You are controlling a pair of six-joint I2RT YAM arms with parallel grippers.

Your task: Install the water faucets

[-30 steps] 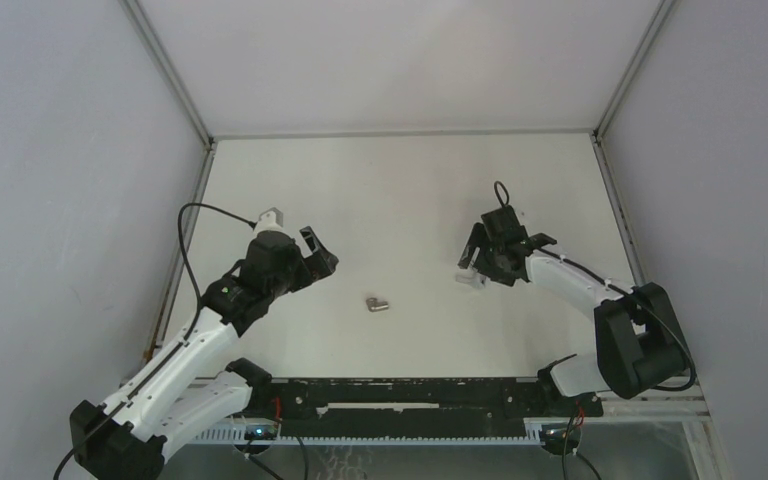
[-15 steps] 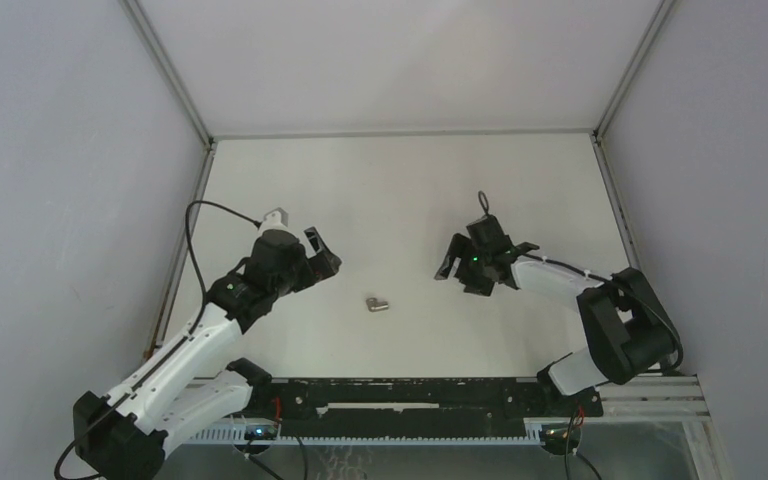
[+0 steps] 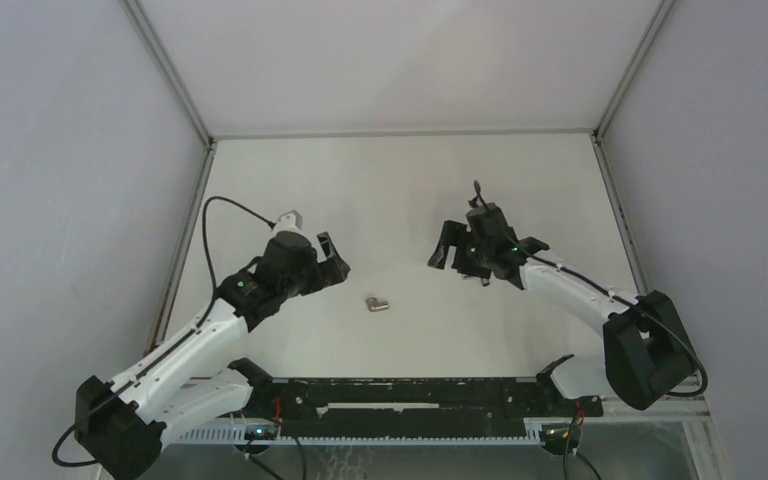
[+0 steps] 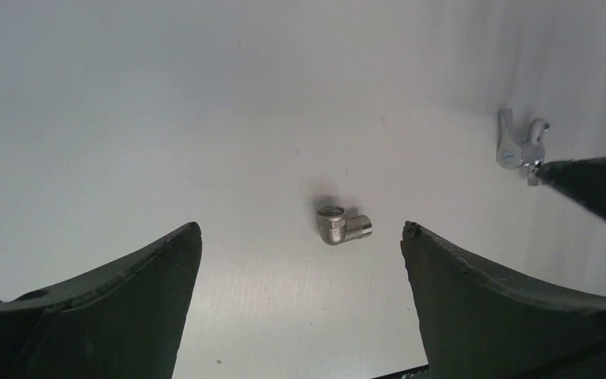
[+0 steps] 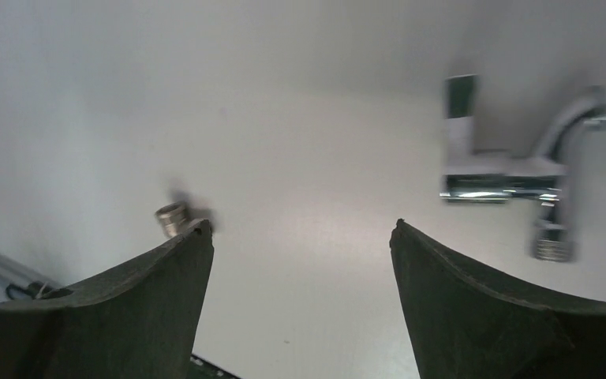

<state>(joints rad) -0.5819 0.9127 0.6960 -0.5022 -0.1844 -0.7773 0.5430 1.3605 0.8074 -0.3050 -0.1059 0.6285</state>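
The white table [image 3: 380,190] carries both arms at its near edge. The left arm [image 3: 190,345] extends forward and inward, forearm angled toward the table centre. The right arm [image 3: 570,285] reaches forward and inward from its base, mirroring it.

The left gripper [image 3: 332,258] hangs above the table with its jaws spread wide and nothing between them. The right gripper [image 3: 442,250] is likewise spread apart and holds nothing.

The two water faucet parts lie on the table, well apart from each other. The faucet tap [image 5: 513,174], with a flat lever handle and a curved spout, lies on its side just beside the right gripper. The elbow fitting [image 3: 377,303] lies between the two grippers, nearer the arm bases.

The top view shows the elbow fitting; only bits of the tap show from under the right gripper there. The left wrist view shows both parts, the elbow fitting centred between its fingers. The right wrist view shows the tap beyond its right finger and the elbow fitting partly hidden behind its left finger.
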